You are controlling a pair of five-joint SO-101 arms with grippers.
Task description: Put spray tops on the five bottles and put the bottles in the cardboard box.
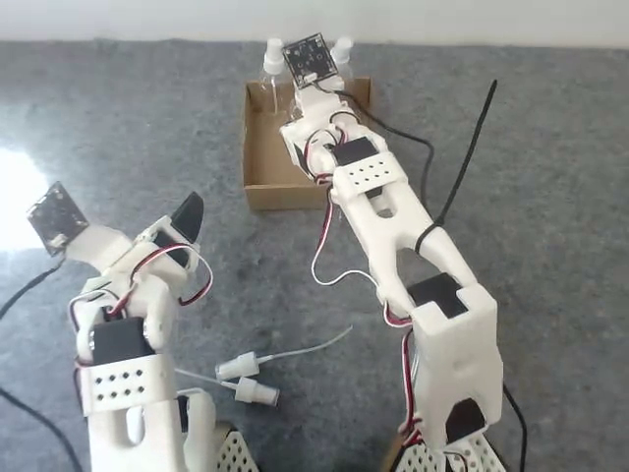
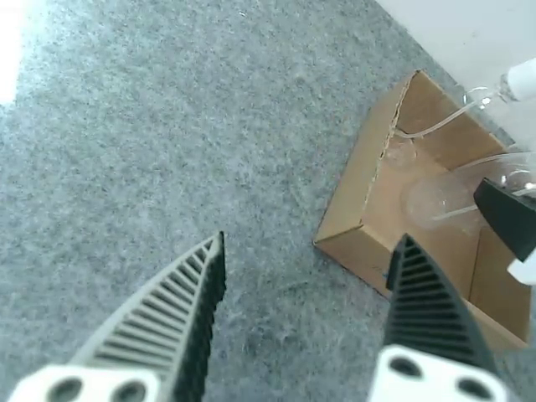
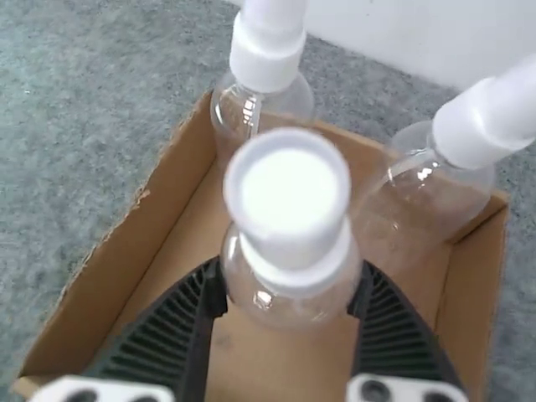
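right gripper (image 3: pixel 289 285) clamping clear round bottle (image 3: pixel 276 303) in cardboard box (image 3: pixel 126 276), left gripper (image 2: pixel 312 243) wide

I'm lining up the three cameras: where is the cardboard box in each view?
High view: cardboard box at top centre, partly under the right arm.
Left wrist view: box ahead of the open left gripper, beside one fingertip.
Right wrist view: box under the right gripper clamping a bottle.
Shared landmark: white-capped corner bottle.
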